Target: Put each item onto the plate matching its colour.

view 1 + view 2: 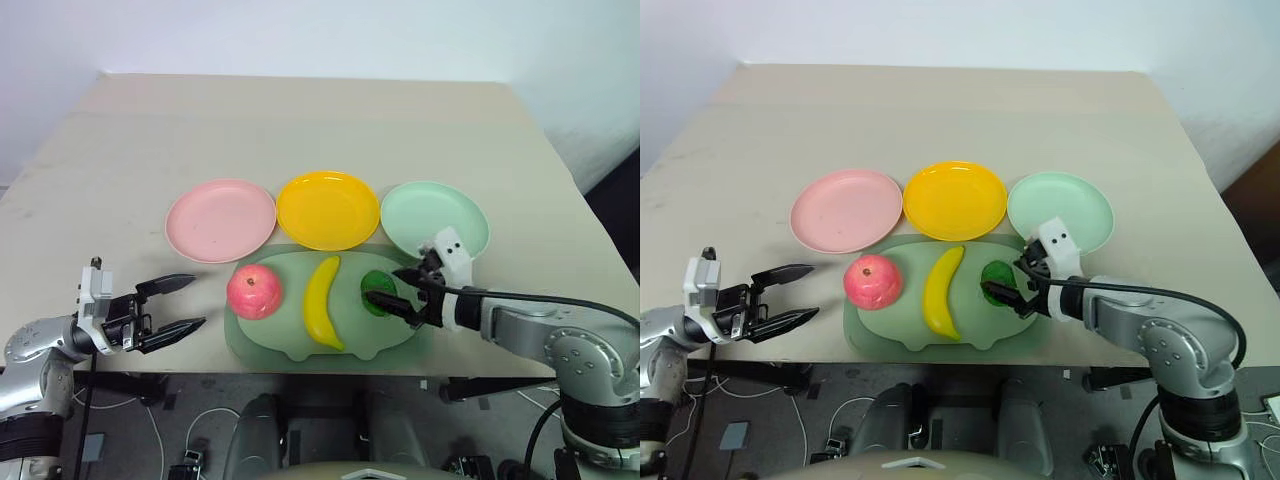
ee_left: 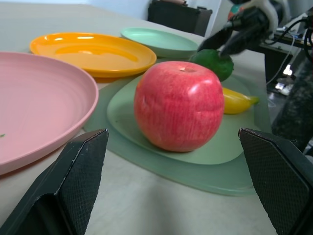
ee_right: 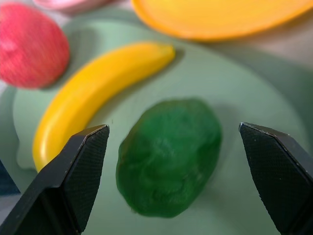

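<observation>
Sage-green animal-shaped board (image 1: 290, 345) at the near edge of the beige table (image 1: 300, 130).

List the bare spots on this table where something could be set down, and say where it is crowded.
The pale pink plastic plate, yellow plate and mint green plate are bare. So is the beige tabletop behind them. The sage-green board is crowded: red apple, yellow banana, dark green fruit, with the open right gripper there.
</observation>
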### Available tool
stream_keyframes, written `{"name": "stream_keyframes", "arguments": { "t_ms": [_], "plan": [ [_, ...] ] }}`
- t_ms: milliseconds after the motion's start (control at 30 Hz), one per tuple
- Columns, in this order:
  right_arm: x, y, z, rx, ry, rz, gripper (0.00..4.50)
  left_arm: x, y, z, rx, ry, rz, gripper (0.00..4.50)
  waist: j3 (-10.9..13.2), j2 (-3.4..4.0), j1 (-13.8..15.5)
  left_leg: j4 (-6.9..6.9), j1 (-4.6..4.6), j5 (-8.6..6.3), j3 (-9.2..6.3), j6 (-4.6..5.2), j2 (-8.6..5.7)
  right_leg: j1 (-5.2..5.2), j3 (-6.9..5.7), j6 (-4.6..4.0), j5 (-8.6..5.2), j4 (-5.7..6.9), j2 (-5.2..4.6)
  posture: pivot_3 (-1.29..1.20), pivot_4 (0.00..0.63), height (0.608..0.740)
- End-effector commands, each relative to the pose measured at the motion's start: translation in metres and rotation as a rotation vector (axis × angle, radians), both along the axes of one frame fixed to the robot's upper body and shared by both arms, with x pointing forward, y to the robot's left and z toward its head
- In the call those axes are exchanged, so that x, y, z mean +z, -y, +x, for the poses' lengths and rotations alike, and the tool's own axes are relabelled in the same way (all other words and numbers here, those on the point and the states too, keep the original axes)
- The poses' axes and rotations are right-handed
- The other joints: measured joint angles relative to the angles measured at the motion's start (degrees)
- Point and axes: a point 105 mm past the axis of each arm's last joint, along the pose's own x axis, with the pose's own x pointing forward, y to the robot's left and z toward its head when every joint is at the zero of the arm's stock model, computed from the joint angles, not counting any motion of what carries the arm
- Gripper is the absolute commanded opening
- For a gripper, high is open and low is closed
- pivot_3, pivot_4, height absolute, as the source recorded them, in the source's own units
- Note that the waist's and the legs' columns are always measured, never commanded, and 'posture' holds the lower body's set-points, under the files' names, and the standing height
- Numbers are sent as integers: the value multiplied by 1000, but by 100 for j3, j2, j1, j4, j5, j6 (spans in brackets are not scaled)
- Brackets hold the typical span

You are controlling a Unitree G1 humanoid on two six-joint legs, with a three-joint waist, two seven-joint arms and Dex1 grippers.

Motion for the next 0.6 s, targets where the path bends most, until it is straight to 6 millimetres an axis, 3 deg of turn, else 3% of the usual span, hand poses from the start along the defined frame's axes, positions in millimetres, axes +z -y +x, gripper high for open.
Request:
{"name": "stream_keyframes", "arguments": {
  "t_ms": [33, 300, 500, 600],
  "plan": [
    [-2, -4, 1, -6, 16, -31, 4500, -2, 9, -3, -31, 20, 22, 4476, 0, 0, -3, 0, 0, 0, 0, 0, 0, 0, 0, 0, 0, 0, 0, 0, 150, 684],
    [-1, -11, 9, -15, 37, -35, 4500, -12, 6, -6, -14, 20, 31, 4476, 0, 1, -5, 0, -1, 0, 0, -1, 4, -4, -6, 0, 0, -2, 0, 0, 150, 684],
    [-2, -3, 11, -13, 37, -81, 3033, -11, 3, -3, 0, 43, 36, 4500, 0, 1, 3, 0, -3, -1, 0, -1, 4, -3, -6, 0, 0, -3, 0, 0, 150, 684],
    [0, -1, 8, 21, 38, -94, 3011, -9, 1, -2, 10, 55, 20, 4500, 0, 1, -1, 0, -3, -1, 1, -2, 4, -2, -6, 0, -1, -6, -1, 0, 150, 684]
  ]
}}
